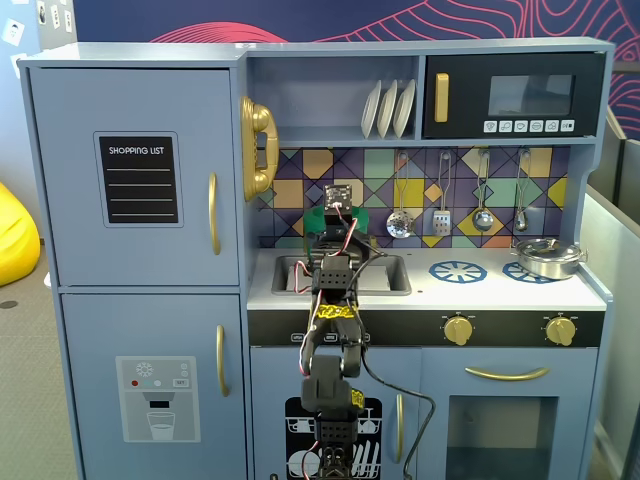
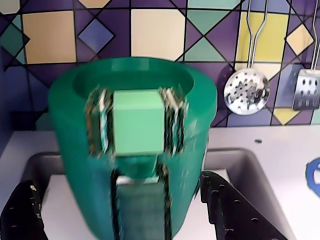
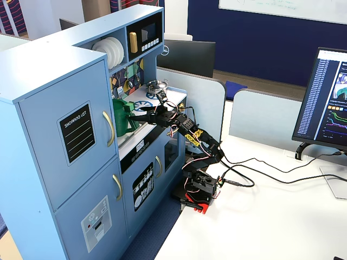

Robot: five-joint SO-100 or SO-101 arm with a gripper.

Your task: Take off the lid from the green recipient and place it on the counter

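Gripper (image 2: 135,210) jaws stood spread wide in the wrist view, one black finger (image 2: 20,212) low at the left and the other low at the right, flanking the lower body of the green recipient (image 2: 195,130) with nothing clamped; whether they touched its wall could not be told. Largest in the fixed views was the blue toy kitchen (image 1: 420,290), with its recessed sink (image 2: 240,165). That container stood at the sink's rear, against the tiled backsplash (image 2: 155,30). The lid (image 2: 85,82) sat recessed in its mouth, the light-green tab (image 2: 137,122) at centre, blurred. A steel pot (image 1: 548,257) rested on the far right burner ring.
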